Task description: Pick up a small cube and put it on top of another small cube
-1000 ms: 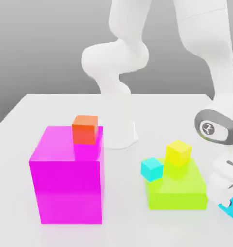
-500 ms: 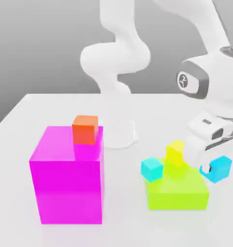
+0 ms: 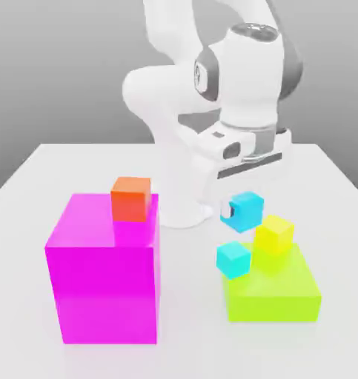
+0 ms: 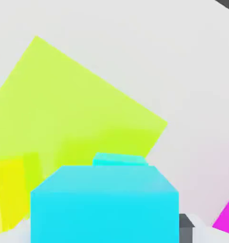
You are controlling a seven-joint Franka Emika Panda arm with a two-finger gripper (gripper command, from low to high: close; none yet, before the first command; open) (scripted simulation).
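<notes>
Swinging inward is the big news: the arm has come over from the exterior view's right, so this looks like the placing leg now. Lime block hasn't budged. The claw is closed on the blue-cyan cube, which hangs near the other cyan cube, by the block's corner. I'd say it needs fine lining up before lowering, lol. Held one looks about level, a vertical edge towards the exterior camera; being a cube, no real long axis.
</notes>
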